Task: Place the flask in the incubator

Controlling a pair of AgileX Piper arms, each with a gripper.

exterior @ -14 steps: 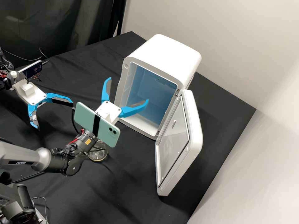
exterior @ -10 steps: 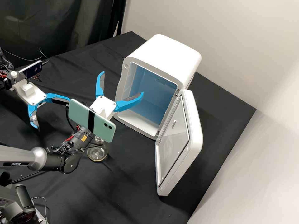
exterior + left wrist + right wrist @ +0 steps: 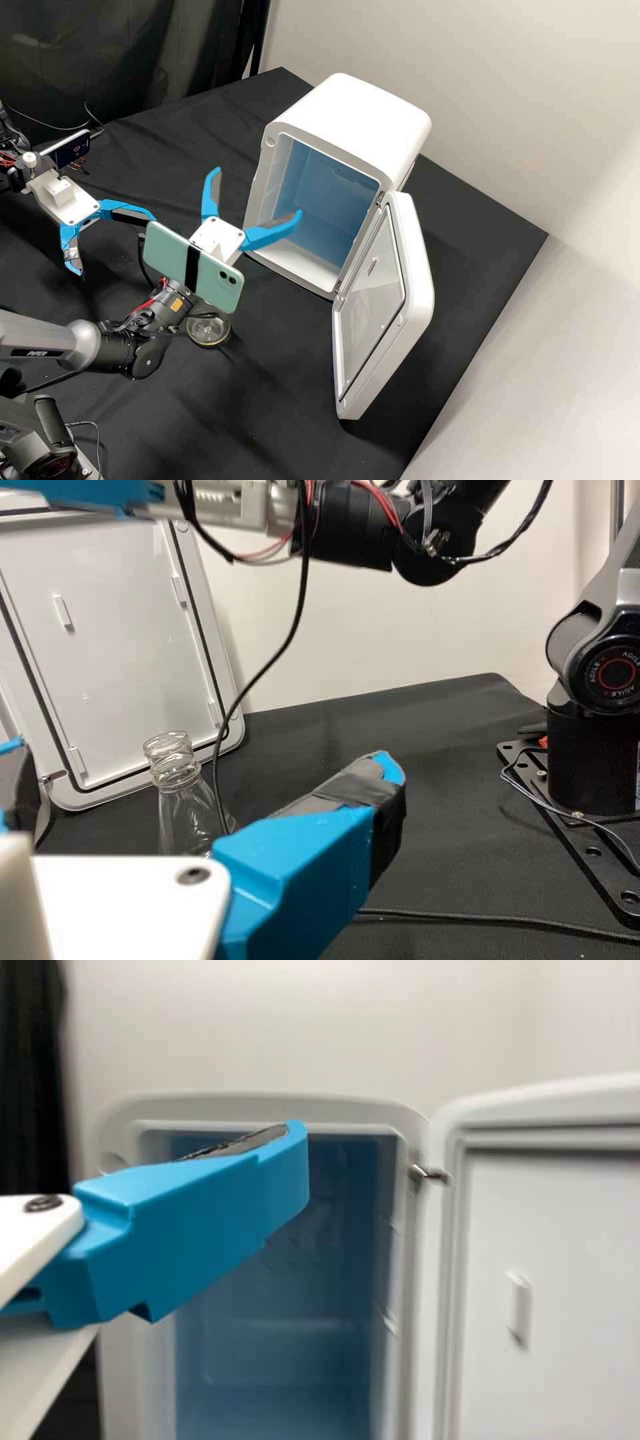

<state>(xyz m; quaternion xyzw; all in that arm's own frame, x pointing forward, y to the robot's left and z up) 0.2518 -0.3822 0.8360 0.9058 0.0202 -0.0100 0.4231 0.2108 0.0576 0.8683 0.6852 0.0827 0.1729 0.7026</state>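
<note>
A small clear glass flask (image 3: 208, 330) stands upright on the black bench, in front of the open white incubator (image 3: 360, 120); the right arm's wrist partly covers it. My right gripper (image 3: 257, 193) hangs open and empty just outside the incubator's mouth, above and behind the flask. In the right wrist view one blue finger (image 3: 190, 1210) points at the blue interior (image 3: 290, 1360). My left gripper (image 3: 110, 243) is open and empty off to the left, apart from the flask. Its finger (image 3: 330, 840) shows in the left wrist view, with the flask (image 3: 185, 790) beyond it.
The incubator's door (image 3: 387, 300) is swung wide to the right and reaches toward the bench's front edge. A green phone (image 3: 193, 267) is strapped to the right wrist. A cable (image 3: 470, 920) and an arm base (image 3: 600, 710) sit on the bench.
My right gripper has drawn back to the left, away from the incubator's mouth, staying open. The flask shows more from under the arm. The left arm has kept still.
</note>
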